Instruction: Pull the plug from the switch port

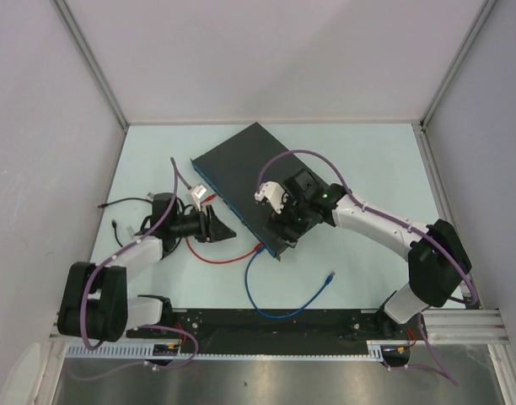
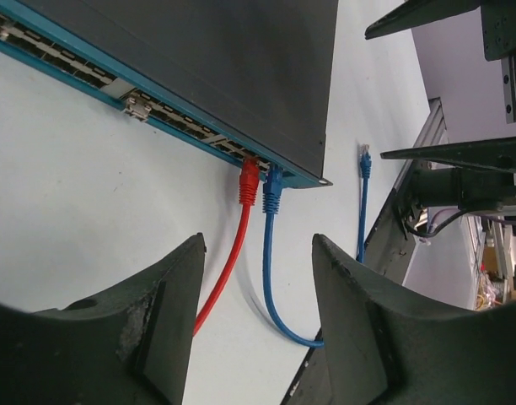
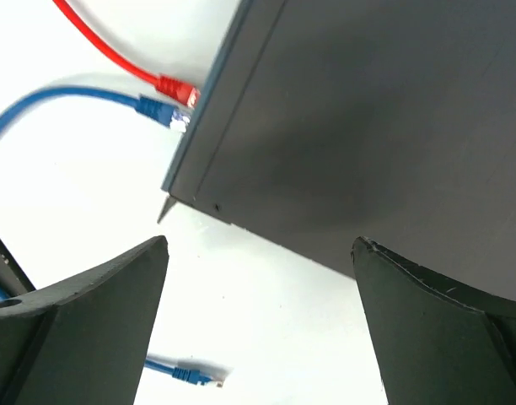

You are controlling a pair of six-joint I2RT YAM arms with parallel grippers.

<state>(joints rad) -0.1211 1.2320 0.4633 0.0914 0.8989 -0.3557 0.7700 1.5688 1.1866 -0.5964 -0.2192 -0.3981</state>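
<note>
Lying diagonally mid-table, the flat dark grey switch box (image 1: 239, 167) holds a red plug (image 2: 249, 181) and a blue plug (image 2: 272, 189) in neighbouring teal-edge sockets. The left gripper (image 2: 258, 245) faces them and the right gripper (image 3: 262, 245) hovers over the switch's corner, the left half open, the right wide open, both empty.

I stood at a flat pale mint tabletop (image 1: 368, 169), boxed in at the back and both sides by plain grey-white panel walls (image 1: 275, 51) joined by slim aluminium corner posts (image 1: 89, 59). A ribbed aluminium rail (image 1: 460, 319) lined the near edge. Light fell evenly, and the shadows were soft.
</note>
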